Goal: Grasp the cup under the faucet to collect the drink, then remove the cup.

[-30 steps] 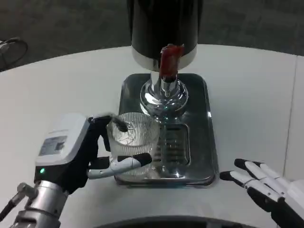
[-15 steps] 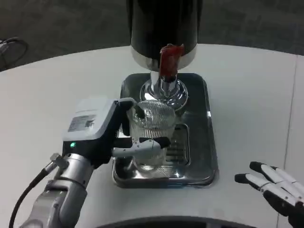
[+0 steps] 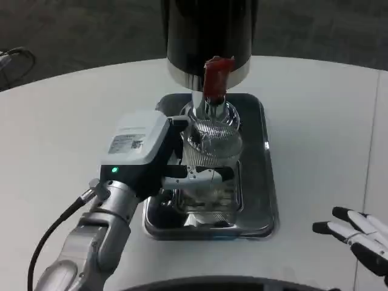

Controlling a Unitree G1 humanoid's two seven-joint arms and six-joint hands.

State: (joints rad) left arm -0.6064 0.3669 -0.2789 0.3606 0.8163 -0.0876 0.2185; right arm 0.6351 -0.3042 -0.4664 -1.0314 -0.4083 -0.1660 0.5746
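Head view: the left hand (image 3: 159, 159) grips a clear ribbed cup (image 3: 211, 151), its fingers (image 3: 209, 176) wrapped round the near side of the glass and its white back turned upward, with a green light lit on the wrist. The cup is upright and sits directly below the red-handled faucet (image 3: 216, 76) of a black drink dispenser (image 3: 209, 33), in front of the dispenser's chrome base (image 3: 231, 115); whether any liquid is in the cup cannot be told. Cup and base stand over a shiny metal drip tray (image 3: 260, 176), whose slotted grate (image 3: 233, 193) shows just near of the cup; whether the cup's foot touches the grate is hidden by the fingers. The tray rests on the white surface (image 3: 73, 121). The right hand (image 3: 357, 233) is held raised at the near right edge, well apart from the tray, its fingers spread and straight, holding nothing. A black cable (image 3: 51, 233) runs along the left forearm.
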